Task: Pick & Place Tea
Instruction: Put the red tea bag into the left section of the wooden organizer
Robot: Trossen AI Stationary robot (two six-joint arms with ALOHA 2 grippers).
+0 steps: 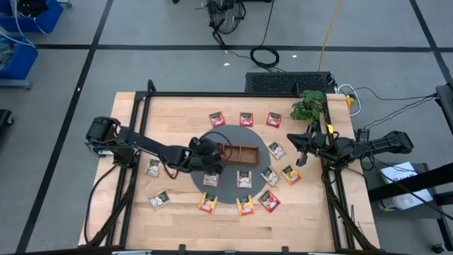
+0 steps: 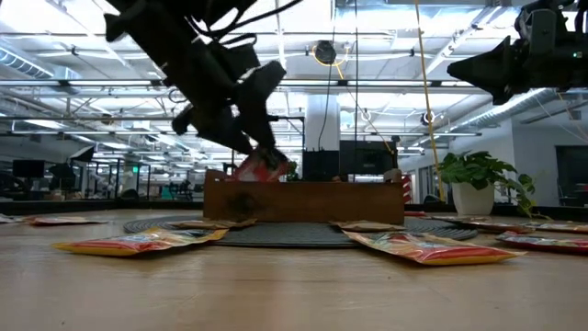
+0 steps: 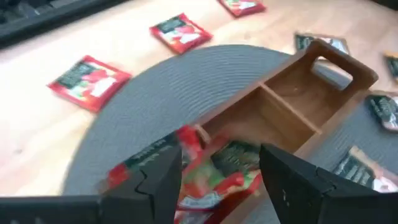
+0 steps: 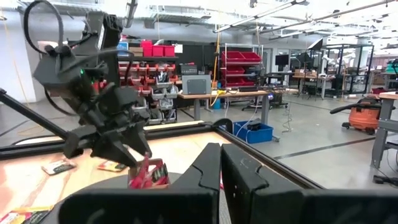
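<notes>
The left tool [image 3: 214,180] hung half-open over a red packet [image 3: 205,165] dropping into the tray [image 3: 292,112]; most packets [image 1: 245,119] lay on the table [image 1: 177,113], right tool [image 1: 301,145] shut, empty.

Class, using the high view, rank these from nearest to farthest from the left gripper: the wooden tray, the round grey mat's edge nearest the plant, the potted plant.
From the left gripper, over the tray's left end:
1. Wooden tray, right beside it at the mat's middle.
2. Grey mat, its edge on the plant side, past the tray.
3. Potted plant, at the table's far right corner.
</notes>
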